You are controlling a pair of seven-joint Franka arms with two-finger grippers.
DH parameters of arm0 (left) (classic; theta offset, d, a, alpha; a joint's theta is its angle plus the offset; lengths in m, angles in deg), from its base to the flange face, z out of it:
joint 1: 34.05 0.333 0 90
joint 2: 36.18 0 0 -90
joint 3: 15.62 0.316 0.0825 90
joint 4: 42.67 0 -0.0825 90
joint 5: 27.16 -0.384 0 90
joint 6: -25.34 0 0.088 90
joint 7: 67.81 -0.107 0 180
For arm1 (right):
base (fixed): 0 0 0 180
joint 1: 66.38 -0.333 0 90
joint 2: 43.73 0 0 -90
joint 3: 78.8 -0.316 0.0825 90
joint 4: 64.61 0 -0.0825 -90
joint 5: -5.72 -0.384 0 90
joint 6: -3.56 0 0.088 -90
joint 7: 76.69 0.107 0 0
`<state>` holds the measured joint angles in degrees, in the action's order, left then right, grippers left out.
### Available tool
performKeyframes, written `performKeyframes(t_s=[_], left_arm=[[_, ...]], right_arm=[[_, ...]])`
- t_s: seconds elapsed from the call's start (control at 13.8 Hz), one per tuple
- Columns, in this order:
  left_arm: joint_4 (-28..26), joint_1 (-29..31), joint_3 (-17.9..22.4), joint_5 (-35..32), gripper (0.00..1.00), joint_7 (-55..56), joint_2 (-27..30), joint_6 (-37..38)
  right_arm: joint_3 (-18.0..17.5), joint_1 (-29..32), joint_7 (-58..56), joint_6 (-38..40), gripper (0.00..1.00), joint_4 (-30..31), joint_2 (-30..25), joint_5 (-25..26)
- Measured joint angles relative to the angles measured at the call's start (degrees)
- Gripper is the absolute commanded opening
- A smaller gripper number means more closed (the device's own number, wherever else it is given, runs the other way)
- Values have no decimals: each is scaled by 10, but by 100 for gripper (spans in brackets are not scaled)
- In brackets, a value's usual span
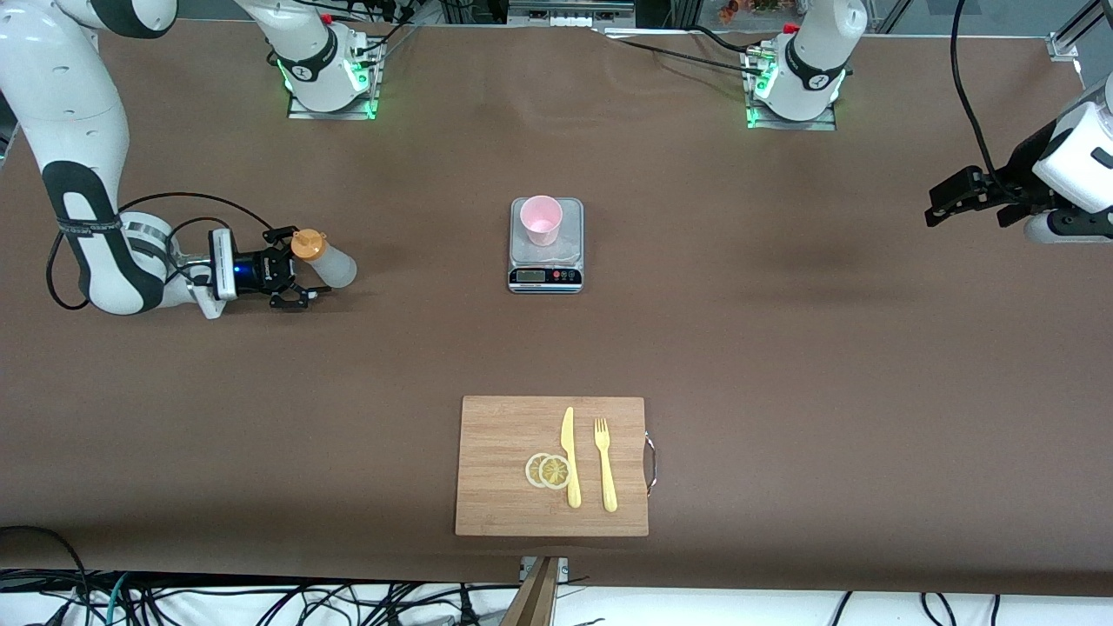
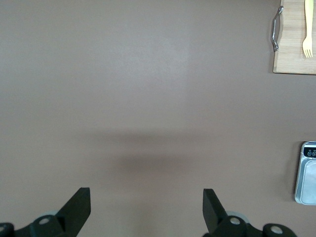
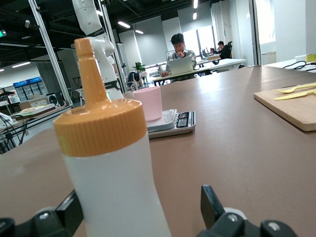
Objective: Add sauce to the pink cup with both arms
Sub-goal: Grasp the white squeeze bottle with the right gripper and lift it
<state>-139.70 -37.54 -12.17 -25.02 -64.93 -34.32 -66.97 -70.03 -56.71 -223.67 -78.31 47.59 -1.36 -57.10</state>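
Right gripper [image 1: 300, 276], mid-left of frame, gapes around the sauce [image 1: 326, 261] ready to grab; left gripper [image 1: 943, 202], upper right, waits wide open. Cup [image 1: 541, 220] sits centre on scale [image 1: 546, 261] for weighing.

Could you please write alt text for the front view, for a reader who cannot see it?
The right tool, open, flanks a standing sauce bottle toward the right arm's end of the table. The pink cup sits on a scale; the left tool waits open above the table.
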Motion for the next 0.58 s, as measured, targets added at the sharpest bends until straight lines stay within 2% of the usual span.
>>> performKeyframes(t_s=[0.51,0.58], left_arm=[[1,0,0,0,100,0,0,0],[1,0,0,0,100,0,0,0]], right_arm=[[0,-15,-30,0,99,53,3,-1],[0,-15,-36,0,89,58,3,-1]])
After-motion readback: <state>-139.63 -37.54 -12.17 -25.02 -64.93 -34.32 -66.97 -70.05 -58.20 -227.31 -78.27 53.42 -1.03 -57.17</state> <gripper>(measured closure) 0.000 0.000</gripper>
